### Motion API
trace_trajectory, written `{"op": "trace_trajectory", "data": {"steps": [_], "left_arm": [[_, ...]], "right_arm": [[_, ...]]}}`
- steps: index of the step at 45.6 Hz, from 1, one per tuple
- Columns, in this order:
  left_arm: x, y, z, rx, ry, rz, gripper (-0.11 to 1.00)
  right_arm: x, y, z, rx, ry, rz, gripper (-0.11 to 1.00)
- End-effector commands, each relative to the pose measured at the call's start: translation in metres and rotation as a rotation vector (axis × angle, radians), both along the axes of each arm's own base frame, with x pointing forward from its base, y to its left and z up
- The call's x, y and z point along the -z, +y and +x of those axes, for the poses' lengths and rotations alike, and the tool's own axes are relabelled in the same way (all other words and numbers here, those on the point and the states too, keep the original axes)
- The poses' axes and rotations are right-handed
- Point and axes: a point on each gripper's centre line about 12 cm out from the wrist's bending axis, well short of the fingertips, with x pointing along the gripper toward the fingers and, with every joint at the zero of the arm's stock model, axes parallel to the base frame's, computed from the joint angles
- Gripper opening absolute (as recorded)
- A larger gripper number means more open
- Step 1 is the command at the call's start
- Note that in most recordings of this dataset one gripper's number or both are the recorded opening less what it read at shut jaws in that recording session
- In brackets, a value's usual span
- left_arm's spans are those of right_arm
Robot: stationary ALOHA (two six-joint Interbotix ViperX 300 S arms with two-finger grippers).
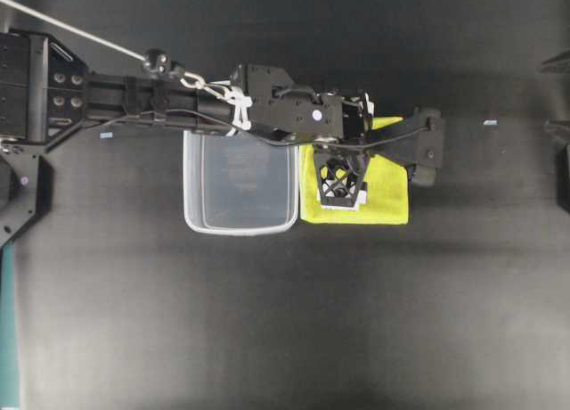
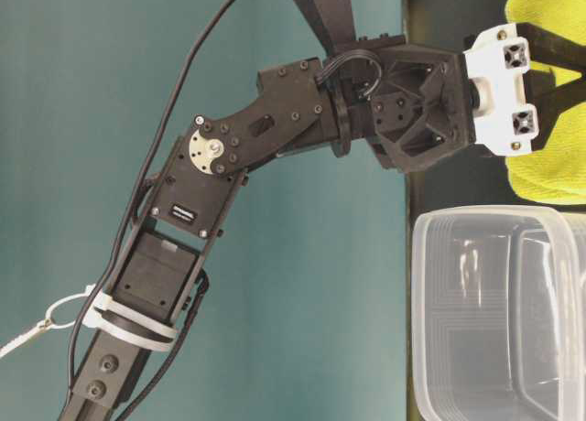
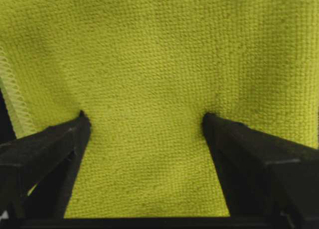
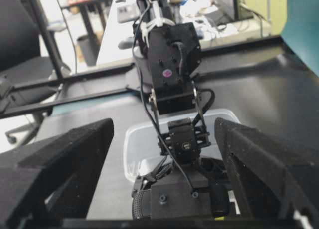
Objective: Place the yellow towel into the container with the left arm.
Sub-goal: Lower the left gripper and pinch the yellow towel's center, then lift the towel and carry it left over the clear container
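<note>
Two wide-spread fingers of the left gripper press their tips into the flat yellow towel, holding nothing yet, ready to pinch it. This towel lies on the dark surface just beside the clear container, so the carry is probably short.

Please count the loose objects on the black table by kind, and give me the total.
Yellow towel: 1
Clear plastic container: 1
Total: 2
</note>
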Motion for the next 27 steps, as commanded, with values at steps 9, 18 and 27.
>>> {"op": "trace_trajectory", "data": {"steps": [9,18,27], "left_arm": [[0.013,-0.007,-0.004,0.017,0.020,0.002,0.75],[-0.004,-0.013,0.002,0.028,-0.023,0.004,0.23],[-0.048,-0.010,0.008,0.022,-0.103,0.007,0.07]], "right_arm": [[-0.001,0.000,0.001,-0.001,-0.006,0.000,0.78],[-0.002,0.000,0.001,0.001,-0.012,-0.001,0.77],[-0.006,0.000,-0.002,0.001,-0.031,-0.003,0.77]]}}
